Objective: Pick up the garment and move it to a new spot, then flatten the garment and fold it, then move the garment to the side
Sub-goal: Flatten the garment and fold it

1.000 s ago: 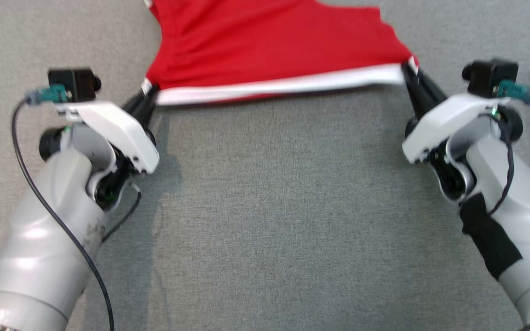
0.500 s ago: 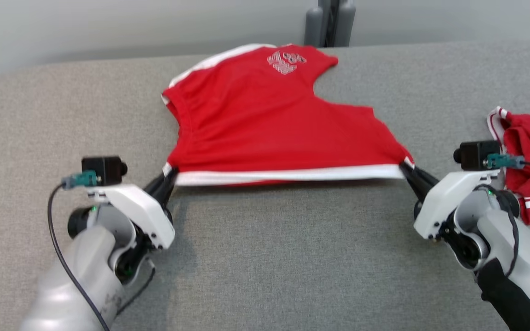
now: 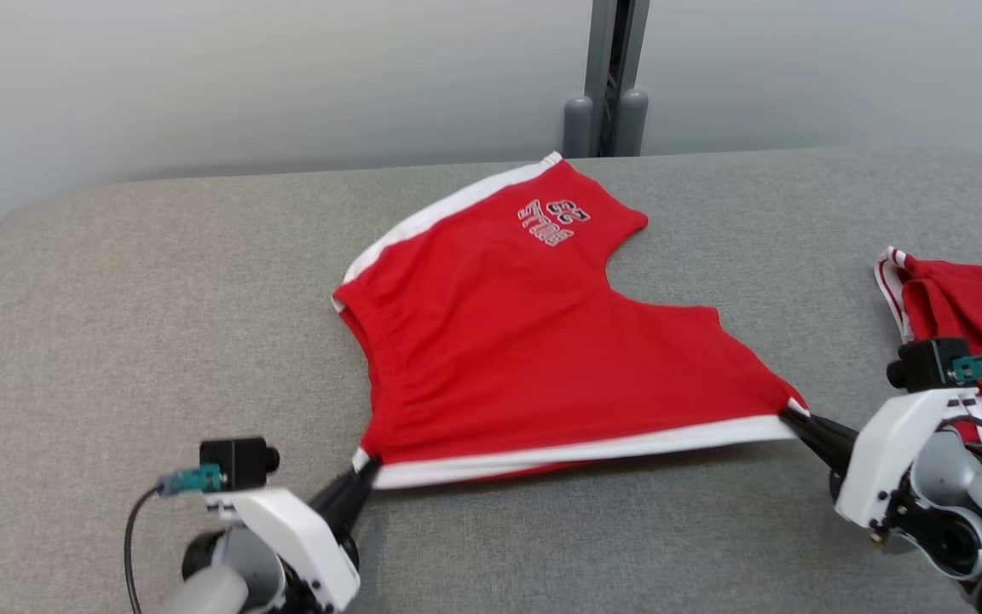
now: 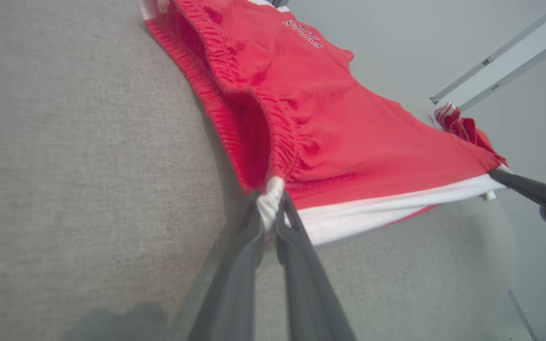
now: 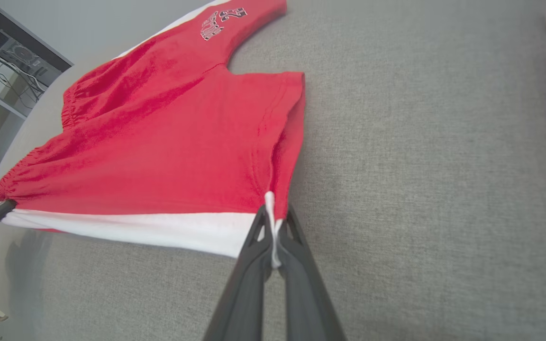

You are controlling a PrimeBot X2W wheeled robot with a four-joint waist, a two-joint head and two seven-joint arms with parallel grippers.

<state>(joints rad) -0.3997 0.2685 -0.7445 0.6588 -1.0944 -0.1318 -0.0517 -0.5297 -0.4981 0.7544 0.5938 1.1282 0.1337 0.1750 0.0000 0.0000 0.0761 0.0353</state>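
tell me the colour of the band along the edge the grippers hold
White band on the red garment; clearest in the right wrist view.

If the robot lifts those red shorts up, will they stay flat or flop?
Probably flop: the red shorts look soft and gather at the waistband. Likely light, since two thin pinches hold the white edge taut.

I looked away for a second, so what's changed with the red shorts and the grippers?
The head camera tilted up: the whole picture shifted, bringing the wall and more of the table into view. Nothing was taken or released. The left gripper and right gripper stay shut on the red shorts, their white-striped edge stretched between them. The shorts slid across the table with the grippers.
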